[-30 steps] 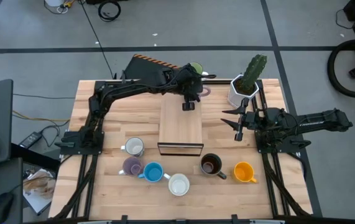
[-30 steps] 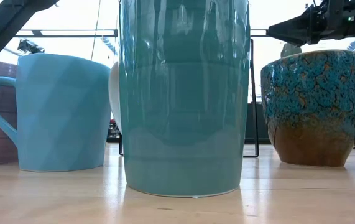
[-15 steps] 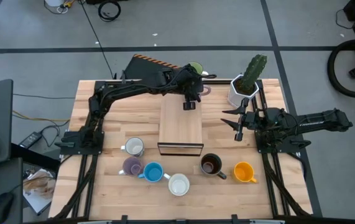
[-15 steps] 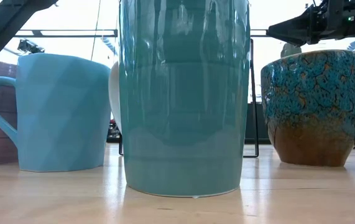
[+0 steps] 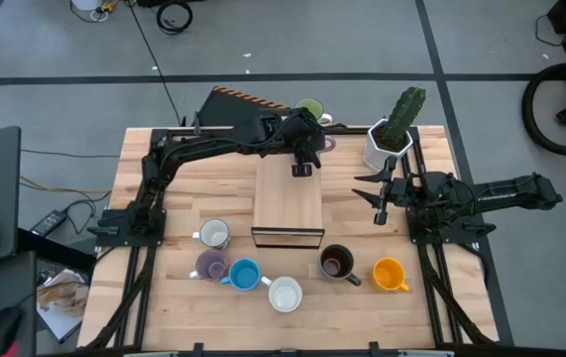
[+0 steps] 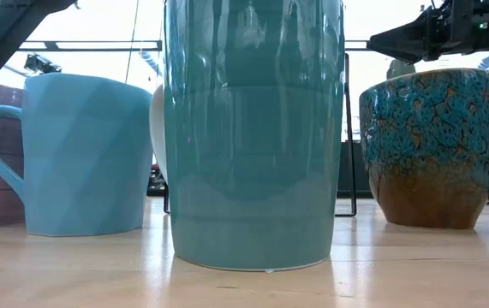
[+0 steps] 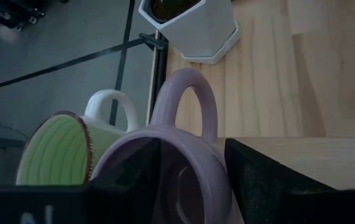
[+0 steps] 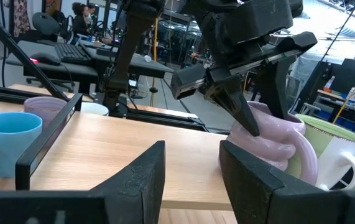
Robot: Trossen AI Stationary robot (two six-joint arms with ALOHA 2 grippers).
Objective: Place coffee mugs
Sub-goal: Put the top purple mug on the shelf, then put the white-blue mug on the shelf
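A lilac mug (image 5: 324, 145) stands at the far right corner of the wooden box (image 5: 287, 203), next to a green mug (image 5: 310, 107) with a white handle. My left gripper (image 5: 305, 151) reaches over the box's far edge and is part open at the lilac mug (image 7: 186, 155). My right gripper (image 5: 372, 195) hovers open right of the box, touching nothing. Along the near edge stand a white mug (image 5: 213, 234), a lilac mug (image 5: 209, 265), a blue mug (image 5: 244, 275), a white mug (image 5: 284, 294), a dark brown mug (image 5: 337, 263) and an orange mug (image 5: 390, 274). My left gripper stands open astride the lilac mug's rim wall (image 7: 217, 165) beside the handle (image 7: 186, 93), with one finger (image 8: 252, 121) inside the mug and the other outside. The fingers come from above, slanting down. The mug's base is hidden behind the box, so whether it is lifted cannot be told.
A white hexagonal cactus pot (image 5: 387, 144) stands at the far right, close to the lilac mug and my right arm. In the low view the near mugs (image 6: 253, 128) block most of the table. Bare wood lies left of the box (image 5: 203, 188).
My left arm's wrist has drawn slightly away from the green mug, so more of that mug shows. The lilac mug and my right arm have kept still.
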